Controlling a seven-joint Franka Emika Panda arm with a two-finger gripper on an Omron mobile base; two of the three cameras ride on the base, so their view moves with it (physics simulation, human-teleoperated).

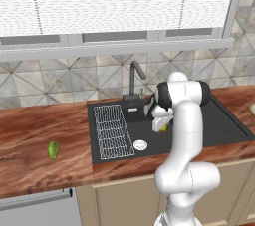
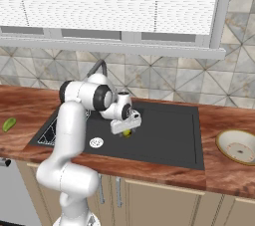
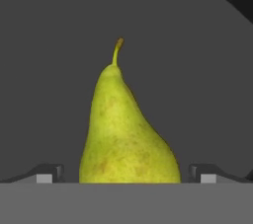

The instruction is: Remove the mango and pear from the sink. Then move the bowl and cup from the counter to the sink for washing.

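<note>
Two parted fingers (image 3: 47, 174) of the claw (image 3: 126, 177) flank the pear (image 3: 126, 134) in the sink (image 3: 49, 45), untouched.

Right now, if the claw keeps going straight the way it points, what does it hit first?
Most likely the pear: it lies centred between the open claw fingertips, on the sink floor. Depth is unclear, but nothing else appears to lie between claw and fruit.

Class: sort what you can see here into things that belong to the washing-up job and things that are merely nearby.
Belongs to the job:
pear between the open gripper tips
sink
bowl
counter
green oval fruit on the counter

Merely nearby:
faucet
wire rack
window blinds
</note>
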